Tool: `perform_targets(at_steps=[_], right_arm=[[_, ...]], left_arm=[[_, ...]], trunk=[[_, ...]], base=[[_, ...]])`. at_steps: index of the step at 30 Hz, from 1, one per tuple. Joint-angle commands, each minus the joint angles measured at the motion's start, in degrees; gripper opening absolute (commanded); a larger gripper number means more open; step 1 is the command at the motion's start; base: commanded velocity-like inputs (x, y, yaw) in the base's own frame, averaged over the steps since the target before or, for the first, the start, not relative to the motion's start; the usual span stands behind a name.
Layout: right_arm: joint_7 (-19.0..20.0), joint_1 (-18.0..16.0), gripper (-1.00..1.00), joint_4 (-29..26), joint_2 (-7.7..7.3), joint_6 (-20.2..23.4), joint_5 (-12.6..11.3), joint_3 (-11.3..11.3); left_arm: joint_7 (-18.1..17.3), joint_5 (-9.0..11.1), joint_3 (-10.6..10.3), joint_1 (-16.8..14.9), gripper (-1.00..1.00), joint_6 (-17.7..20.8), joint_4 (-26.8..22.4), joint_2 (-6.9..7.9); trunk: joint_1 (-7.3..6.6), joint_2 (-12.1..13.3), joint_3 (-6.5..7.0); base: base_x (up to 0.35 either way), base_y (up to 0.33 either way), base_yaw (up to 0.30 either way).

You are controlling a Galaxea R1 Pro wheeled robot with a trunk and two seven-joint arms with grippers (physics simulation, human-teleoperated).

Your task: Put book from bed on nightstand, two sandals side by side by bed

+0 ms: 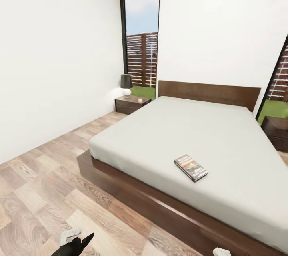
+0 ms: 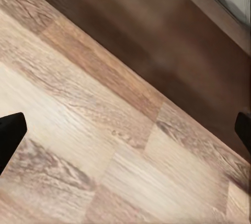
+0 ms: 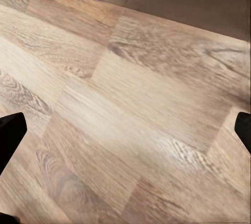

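Bedroom with wood-plank floor (image 1: pixel 44 184) and dark-framed window (image 1: pixel 141 36). Book (image 1: pixel 191 167) flat on pale grey bed (image 1: pixel 192 136), near the foot edge, toward the mattress's middle. One nightstand (image 1: pixel 132 104) beside the headboard's left end, small lamp (image 1: pixel 126 84) on top; second nightstand (image 1: pixel 277 131) at the bed's far side, partly cut off. Left end effector (image 1: pixel 76 241) low over the floor by the bed's foot corner; in the left wrist view (image 2: pixel 125 132), dark fingertips (image 2: pixel 10 135) spread wide, released, nothing between. Right end effector (image 3: pixel 125 130) likewise released over bare planks.
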Motion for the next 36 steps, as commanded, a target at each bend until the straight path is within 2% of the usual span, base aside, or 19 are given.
perform_targets(at_steps=[1, 11, 27, 36], right_arm=[[0.2, -0.1, 1.00, 0.1, -0.01, -0.1, -0.3, 0.1], [0.2, -0.1, 1.00, 0.1, -0.01, -0.1, -0.3, 0.1], [0.2, 0.0, 1.00, 0.1, -0.01, -0.1, -0.3, 0.1], [0.2, -0.1, 1.00, 0.1, -0.01, -0.2, -0.3, 0.1]], left_arm=[[-0.2, 0.5, -0.2, 0.0, 1.00, -0.1, 0.1, 0.03], [-0.2, 0.5, -0.2, 0.0, 1.00, -0.1, 0.1, 0.03], [-0.2, 0.5, -0.2, 0.0, 1.00, -0.1, 0.1, 0.03], [-0.2, 0.5, -0.2, 0.0, 1.00, -0.1, 0.1, 0.03]], trunk=[[-0.01, 0.0, -0.02], [-0.01, 0.0, 0.39], [-0.01, 0.0, 1.05], [-0.01, 0.0, 1.19]], base=[[0.000, 0.000, -0.259], [0.004, 0.001, -0.259], [0.237, 0.176, -0.259], [0.046, 0.037, -0.130]])
